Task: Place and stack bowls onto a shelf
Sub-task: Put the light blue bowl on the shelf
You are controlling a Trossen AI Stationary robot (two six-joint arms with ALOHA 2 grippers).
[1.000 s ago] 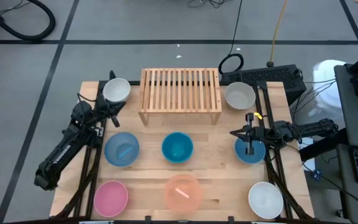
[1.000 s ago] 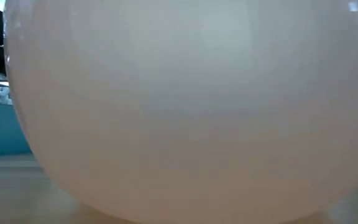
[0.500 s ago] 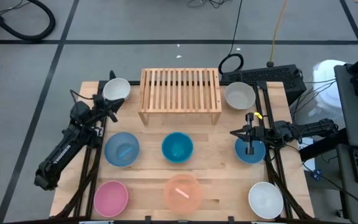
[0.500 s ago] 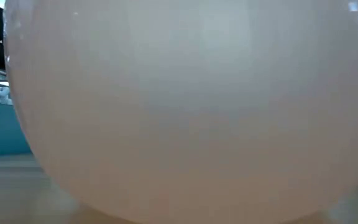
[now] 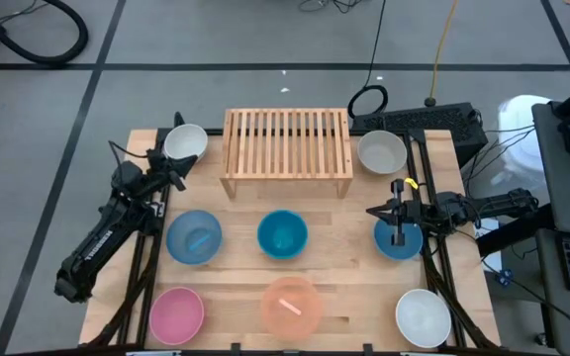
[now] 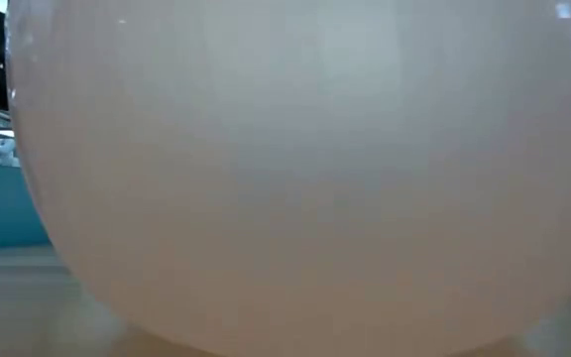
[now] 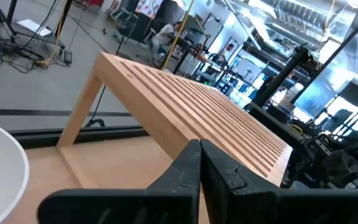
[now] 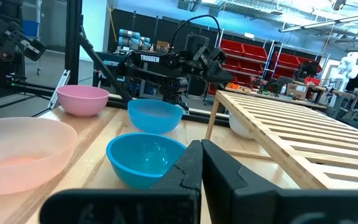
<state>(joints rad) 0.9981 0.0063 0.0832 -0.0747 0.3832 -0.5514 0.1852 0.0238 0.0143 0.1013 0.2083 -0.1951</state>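
With the shelf (image 5: 287, 148) bare at upper centre, part your left claw (image 5: 173, 175), now pressed together just below the white bowl (image 5: 185, 143) at upper left, before closing on its rim; the right claw (image 5: 379, 211) waits together.

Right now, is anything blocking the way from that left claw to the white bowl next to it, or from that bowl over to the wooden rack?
Nothing visible does. The left claw sits just beside the white bowl, and only bare table lies between that bowl and the rack, whose top is empty.
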